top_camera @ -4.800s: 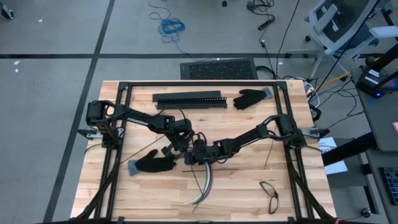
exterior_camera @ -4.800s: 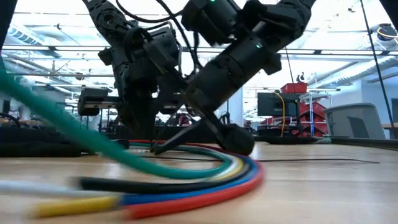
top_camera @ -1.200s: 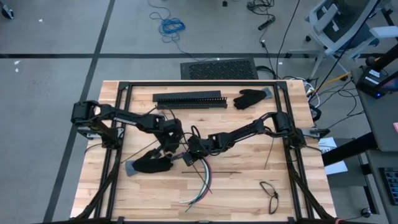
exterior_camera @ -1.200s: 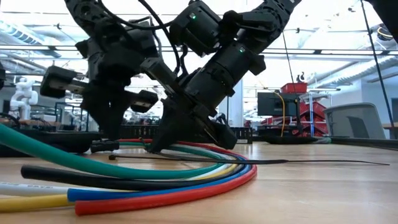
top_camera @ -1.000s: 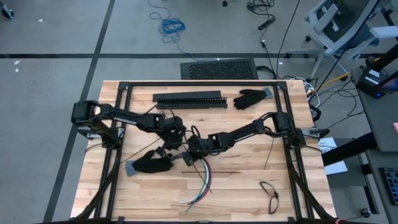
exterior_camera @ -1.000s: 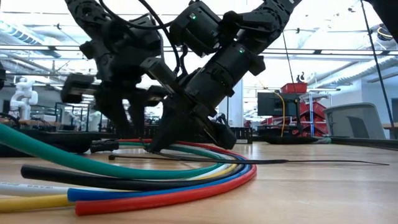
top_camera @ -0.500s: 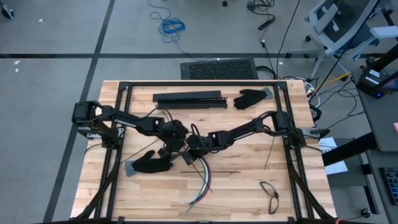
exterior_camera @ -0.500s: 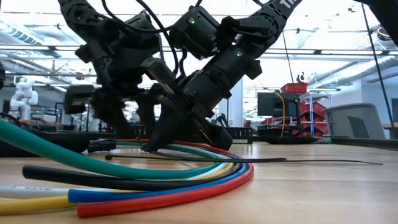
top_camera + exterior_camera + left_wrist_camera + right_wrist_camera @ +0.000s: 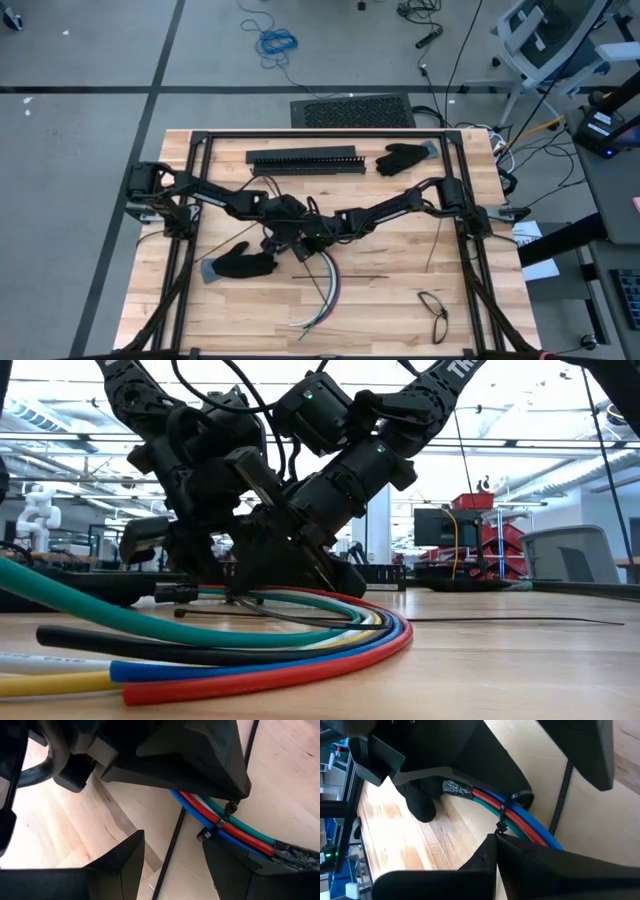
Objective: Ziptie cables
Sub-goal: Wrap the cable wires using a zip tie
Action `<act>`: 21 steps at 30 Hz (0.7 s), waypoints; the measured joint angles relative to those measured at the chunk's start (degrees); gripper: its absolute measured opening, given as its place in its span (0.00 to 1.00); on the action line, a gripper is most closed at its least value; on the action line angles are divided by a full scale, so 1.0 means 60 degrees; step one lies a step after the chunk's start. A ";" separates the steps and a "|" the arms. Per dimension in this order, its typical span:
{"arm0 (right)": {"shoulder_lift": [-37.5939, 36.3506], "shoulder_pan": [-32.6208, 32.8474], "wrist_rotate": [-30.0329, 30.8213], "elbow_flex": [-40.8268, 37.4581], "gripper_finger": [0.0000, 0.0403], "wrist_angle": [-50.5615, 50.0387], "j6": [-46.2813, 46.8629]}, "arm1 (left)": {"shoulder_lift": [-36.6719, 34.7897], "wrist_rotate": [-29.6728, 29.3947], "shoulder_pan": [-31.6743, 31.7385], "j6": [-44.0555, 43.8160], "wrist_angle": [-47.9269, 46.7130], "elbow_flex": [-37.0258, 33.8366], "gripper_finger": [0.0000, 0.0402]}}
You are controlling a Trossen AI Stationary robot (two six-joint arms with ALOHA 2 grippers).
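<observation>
The cables (image 9: 328, 290) are a bundle of red, blue, green, yellow and black wires curving across the wooden table (image 9: 400, 310) toward its near edge. A thin black ziptie (image 9: 220, 821) is wrapped around the bundle (image 9: 240, 827). My right gripper (image 9: 494, 839) is shut at that wrap, mid-table (image 9: 306, 244). My left gripper (image 9: 172, 870) is open just left of it (image 9: 287, 240). Its fingers stand either side of a loose ziptie strip (image 9: 173, 842) lying on the wood, and I see no contact. My right gripper pinches the wrapped ziptie's free end (image 9: 231, 809) at its shut fingertips, slanting down from the table's right side. The ziptie's head (image 9: 202, 835) is right at the tips, on the same side of the bundle. The cables lie on the table under the hold.
A black glove (image 9: 240, 265) lies just near-left of the grippers. Another ziptie (image 9: 356, 277) lies right of the bundle. A slotted black bar (image 9: 305, 160) and a second glove (image 9: 400, 157) sit at the far edge, and glasses (image 9: 432, 310) at the near right.
My left gripper has opened partway beside the cable bundle, and it has tipped a little. My right gripper has closed at the bundle.
</observation>
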 joint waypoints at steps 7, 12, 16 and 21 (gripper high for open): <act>0.0000 -0.0032 0.0007 0.0004 0.00 -0.0058 -0.0043 | -0.0021 0.0025 -0.0025 0.0032 -0.0216 0.0007 0.41; 0.0000 -0.0080 0.0013 0.0015 0.00 -0.0069 -0.0063 | -0.0170 0.0040 -0.0025 0.0069 -0.0467 -0.0005 0.28; -0.0001 -0.0095 0.0079 0.0023 0.00 -0.0172 -0.0144 | -0.0559 0.0065 -0.0025 0.0065 -0.0774 -0.0025 0.22; -0.0015 -0.0098 0.0006 0.0033 0.00 -0.0204 -0.0192 | -0.0570 0.0502 -0.0022 0.0055 -0.0666 -0.0025 0.21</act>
